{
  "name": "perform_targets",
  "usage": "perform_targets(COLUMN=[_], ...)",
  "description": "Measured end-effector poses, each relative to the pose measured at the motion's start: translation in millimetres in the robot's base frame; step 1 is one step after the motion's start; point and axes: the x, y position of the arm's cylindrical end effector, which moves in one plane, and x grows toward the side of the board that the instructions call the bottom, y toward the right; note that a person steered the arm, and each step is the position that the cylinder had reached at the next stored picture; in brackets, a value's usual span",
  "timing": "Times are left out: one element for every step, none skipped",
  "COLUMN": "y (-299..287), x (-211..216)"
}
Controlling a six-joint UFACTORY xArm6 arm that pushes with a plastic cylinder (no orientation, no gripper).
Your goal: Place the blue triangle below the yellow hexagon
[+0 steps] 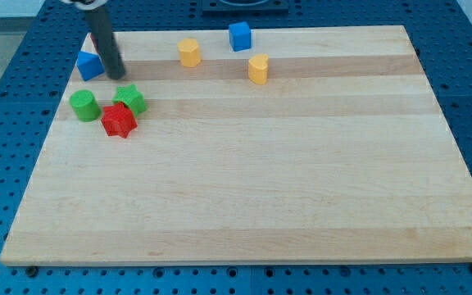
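The blue triangle [89,65] lies near the board's top left corner. My tip [118,75] is just to the right of it, touching or nearly touching its right side; the dark rod rises from there to the view's top. The yellow hexagon [189,52] stands near the top edge, well to the right of the triangle and of my tip.
A blue cube [239,36] sits at the top edge, and a yellow heart-like block [258,69] lies below and right of it. Two green blocks [83,105] [129,98] and a red star [119,120] cluster below my tip. The wooden board [252,180] lies on a blue pegboard.
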Motion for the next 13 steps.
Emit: perform_targets(y=[-59, -62, -64, -64, -64, -64, -64, -52, -40, -48, -63, -64, -50], x=[39, 40, 37, 34, 18, -26, -57, -59, -53, -53, -52, -47, -40])
